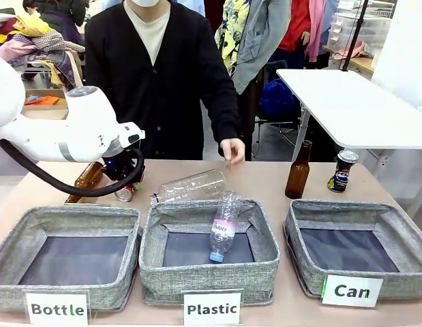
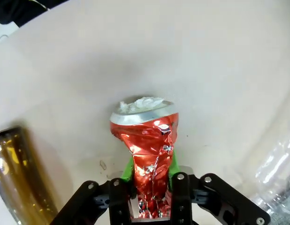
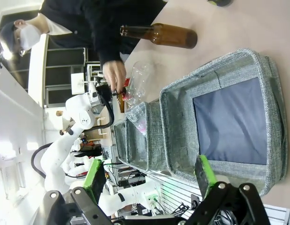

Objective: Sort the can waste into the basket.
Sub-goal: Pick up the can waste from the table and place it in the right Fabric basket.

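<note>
— What stands behind the counter (image 1: 262, 180)?
— On the right there is a white table (image 1: 354, 102) with thin legs. Behind it are clear plastic drawers (image 1: 364, 24) on a wooden shelf (image 1: 364, 65).
— And on the left?
— A pile of clothes (image 1: 33, 37) in many colours, and lower down a cardboard box (image 1: 43, 102).
— How is the floor?
— The floor (image 1: 275, 148) is grey and smooth. The light is bright and even. A white wall (image 1: 412, 48) closes the far right.
</note>
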Controlling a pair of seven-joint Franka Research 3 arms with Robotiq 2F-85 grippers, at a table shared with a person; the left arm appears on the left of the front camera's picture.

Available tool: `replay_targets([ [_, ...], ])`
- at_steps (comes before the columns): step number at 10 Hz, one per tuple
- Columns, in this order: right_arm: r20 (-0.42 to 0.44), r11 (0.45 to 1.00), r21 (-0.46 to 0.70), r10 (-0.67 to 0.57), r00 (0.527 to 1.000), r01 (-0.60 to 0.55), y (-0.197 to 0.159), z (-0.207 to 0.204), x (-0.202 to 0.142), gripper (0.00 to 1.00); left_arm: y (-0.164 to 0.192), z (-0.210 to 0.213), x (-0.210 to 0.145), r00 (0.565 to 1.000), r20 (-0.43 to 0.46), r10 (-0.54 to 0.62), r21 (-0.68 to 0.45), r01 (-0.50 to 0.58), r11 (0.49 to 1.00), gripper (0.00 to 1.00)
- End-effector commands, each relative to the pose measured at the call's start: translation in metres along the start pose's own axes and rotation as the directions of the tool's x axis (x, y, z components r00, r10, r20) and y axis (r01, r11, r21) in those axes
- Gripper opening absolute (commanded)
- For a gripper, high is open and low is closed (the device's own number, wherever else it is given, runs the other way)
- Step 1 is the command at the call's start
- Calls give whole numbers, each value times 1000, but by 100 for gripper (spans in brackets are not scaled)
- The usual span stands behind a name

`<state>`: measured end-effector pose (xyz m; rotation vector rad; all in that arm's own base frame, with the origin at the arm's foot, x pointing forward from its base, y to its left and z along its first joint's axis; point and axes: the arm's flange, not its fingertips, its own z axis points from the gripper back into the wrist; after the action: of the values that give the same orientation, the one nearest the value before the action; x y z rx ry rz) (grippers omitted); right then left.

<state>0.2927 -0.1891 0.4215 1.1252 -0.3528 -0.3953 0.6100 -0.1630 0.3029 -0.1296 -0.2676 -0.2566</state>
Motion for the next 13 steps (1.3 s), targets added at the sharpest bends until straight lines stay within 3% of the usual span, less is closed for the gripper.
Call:
replay_targets([
  [1, 2, 1000, 19, 18, 1000, -18, 1, 2, 1, 100, -1, 0, -3, 1000, 8, 16, 26, -16, 1000, 0],
  [6, 2, 1000, 19, 18, 1000, -18, 1, 2, 1, 100, 8, 24, -11, 998, 56, 8, 8, -8, 1000, 0],
  [8, 2, 1000, 19, 18, 1000, -18, 1, 2, 1, 100, 10, 89, -41, 988, 142, -63, -54, 71, 996, 0],
  [10, 2, 1000, 19, 18, 1000, -18, 1, 2, 1, 100, 18, 157, -95, 954, 214, -210, -129, 241, 962, 0],
  [12, 2, 1000, 19, 18, 1000, -18, 1, 2, 1, 100, 26, 201, -163, 862, 272, -427, -266, 494, 828, 0],
  [13, 2, 1000, 19, 18, 1000, -18, 1, 2, 1, 100, 31, 212, -198, 765, 281, -580, -333, 644, 688, 0],
])
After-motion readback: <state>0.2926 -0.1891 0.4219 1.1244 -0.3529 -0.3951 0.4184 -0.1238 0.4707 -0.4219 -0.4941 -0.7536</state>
